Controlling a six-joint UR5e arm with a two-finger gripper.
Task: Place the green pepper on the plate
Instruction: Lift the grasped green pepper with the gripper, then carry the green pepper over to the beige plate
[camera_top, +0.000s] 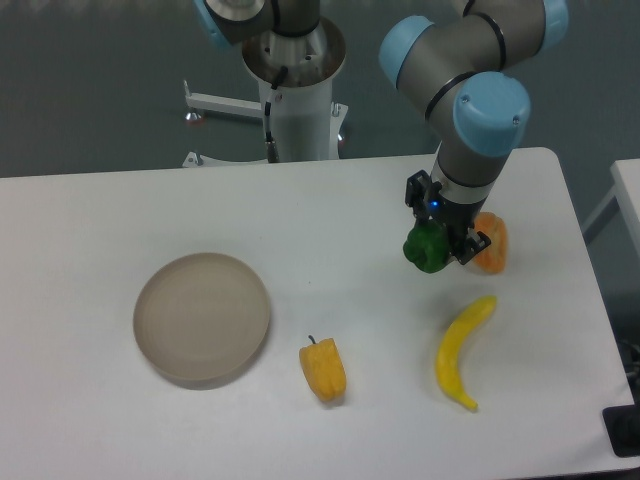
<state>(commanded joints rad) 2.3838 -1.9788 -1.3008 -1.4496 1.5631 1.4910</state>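
Green and glossy, the green pepper (427, 248) sits clamped between the closed fingers of the gripper (440, 243), at three o'clock from the plate (202, 318) and well apart from it. Grasp done; carrying across and releasing remain.

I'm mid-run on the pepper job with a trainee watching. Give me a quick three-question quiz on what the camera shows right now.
1. True or false: the green pepper already lies on the plate.
2. Which item lies nearest the plate? A) banana B) yellow pepper C) orange object
3. Fill in: the end effector is at the ____ pepper.

Key:
1. False. The pepper is at the end effector, far to the right of the bare plate.
2. B.
3. Green. It is lifted off the table.
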